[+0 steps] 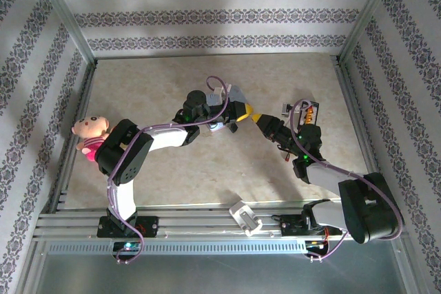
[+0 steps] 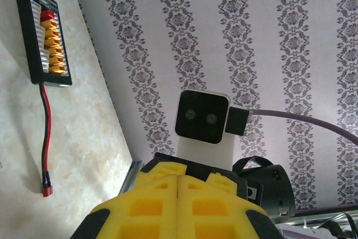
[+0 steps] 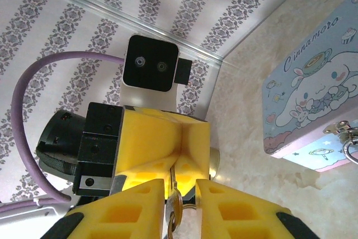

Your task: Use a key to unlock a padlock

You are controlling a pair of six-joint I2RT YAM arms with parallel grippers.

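Two arms reach inward, wrists tip to tip mid-table. L gripper is pressed together on the thin key. R gripper jaws sit narrow round key's ring end, contact unclear. Silvery loop at tin clasp is cut off by frame edge.

Marbled table bears doll, tin, connector board.

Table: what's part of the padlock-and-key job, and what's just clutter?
Job: key, between the fingers of the right gripper; tin, with the silvery loop at its clasp.
Clutter: doll, connector board, white box.
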